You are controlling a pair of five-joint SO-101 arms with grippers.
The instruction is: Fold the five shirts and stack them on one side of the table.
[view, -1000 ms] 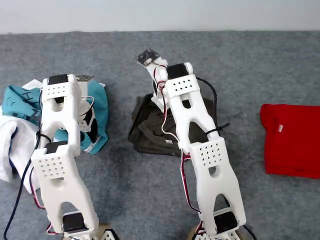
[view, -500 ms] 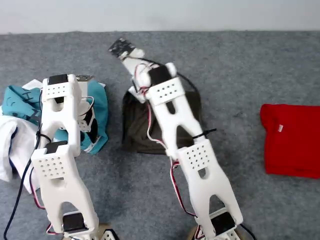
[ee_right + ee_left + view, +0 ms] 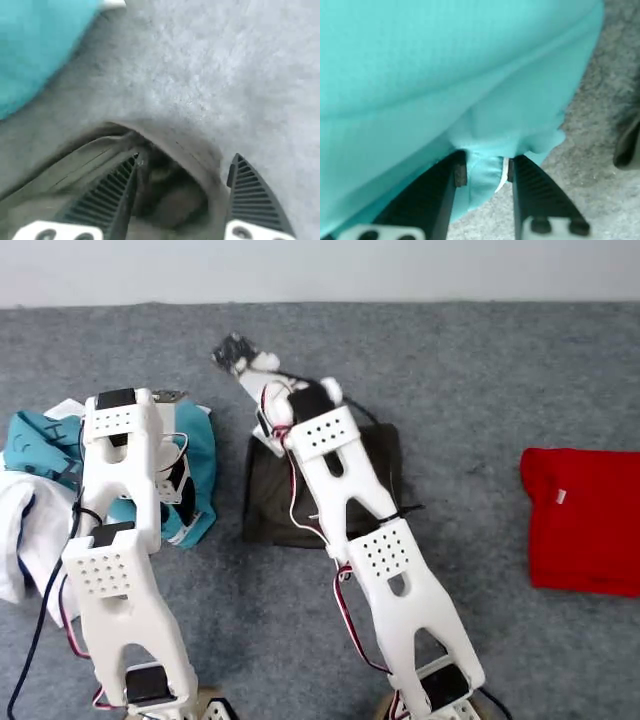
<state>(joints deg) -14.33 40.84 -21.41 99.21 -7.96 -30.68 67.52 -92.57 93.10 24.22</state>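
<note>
four shirts: teal shirt (image 3: 200, 455), white shirt (image 3: 25, 530), dark shirt (image 3: 270, 500), red shirt (image 3: 580, 525); two arms (image 3: 120, 500) (image 3: 370, 530)

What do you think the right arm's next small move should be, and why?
Probably close the right hand on the edge of the dark shirt: the hand is open with that edge between its jaws, and the shirt already lies folded, apart from the red shirt.

The middle shirt (image 3: 268, 502) lies on the table (image 3: 500, 370). Near its left sits a heap of shirts (image 3: 30, 455), one of them pinched by the left gripper (image 3: 482, 172). Well apart on its right lies a single shirt (image 3: 585, 525). The right gripper (image 3: 185, 167) straddles the middle shirt's rear left corner, jaws apart.
</note>
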